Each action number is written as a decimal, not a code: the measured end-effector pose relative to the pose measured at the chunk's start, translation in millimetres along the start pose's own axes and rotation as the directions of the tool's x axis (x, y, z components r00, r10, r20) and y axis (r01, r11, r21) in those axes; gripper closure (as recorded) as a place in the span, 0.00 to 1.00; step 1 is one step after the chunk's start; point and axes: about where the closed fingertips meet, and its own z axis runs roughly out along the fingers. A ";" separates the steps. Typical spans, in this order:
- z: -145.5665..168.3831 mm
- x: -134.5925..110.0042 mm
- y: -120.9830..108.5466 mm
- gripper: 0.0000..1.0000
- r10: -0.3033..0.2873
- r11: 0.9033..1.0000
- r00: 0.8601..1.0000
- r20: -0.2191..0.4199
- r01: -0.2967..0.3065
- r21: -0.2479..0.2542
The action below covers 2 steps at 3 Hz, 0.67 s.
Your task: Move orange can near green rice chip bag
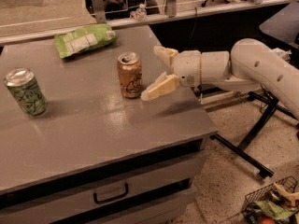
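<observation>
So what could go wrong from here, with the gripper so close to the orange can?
1. The open gripper is beside the orange can, its lower finger almost at the can's side; a nudge could tip this slim can.
2. The bag lies flat near the table's far edge; a can set on its crinkled rim may stand unsteady.

Grey table (pixel 93 139), orange can (pixel 129 74) upright centre, green rice chip bag (pixel 84 38) flat behind, green can (pixel 25 91) left, gripper (pixel 150 73) just right of orange can.
</observation>
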 end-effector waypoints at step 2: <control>41.9 7.6 -17.7 0.17 0.006 0.997 1.000 -0.014 -0.007 -0.075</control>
